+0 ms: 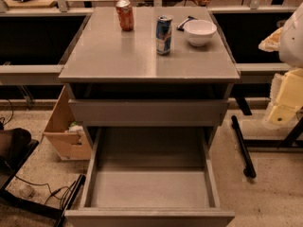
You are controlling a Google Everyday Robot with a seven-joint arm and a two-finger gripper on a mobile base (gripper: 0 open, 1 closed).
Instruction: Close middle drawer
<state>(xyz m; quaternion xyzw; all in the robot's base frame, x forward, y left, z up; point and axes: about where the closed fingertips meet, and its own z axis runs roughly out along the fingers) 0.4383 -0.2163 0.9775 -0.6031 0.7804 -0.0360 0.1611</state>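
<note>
The middle drawer (pixel 149 188) of the grey cabinet is pulled far out toward me. It is a long grey tray with thin side walls, and nothing lies in it. Its flat front panel (pixel 149 217) is at the bottom edge of the view. Above it, the upper drawer front (pixel 149 111) sits nearly flush with the cabinet. My arm, with white and pale yellow parts, and its gripper (pixel 283 109) are at the right edge. The gripper is higher than the cabinet top and apart from the cabinet, touching nothing.
On the cabinet top (pixel 109 56) stand an orange can (pixel 125 15), a blue can (pixel 164 34) and a white bowl (pixel 200 32). A wooden box (pixel 64 134) and cables (pixel 47 190) lie on the floor at left. A black bar (pixel 242 148) lies at right.
</note>
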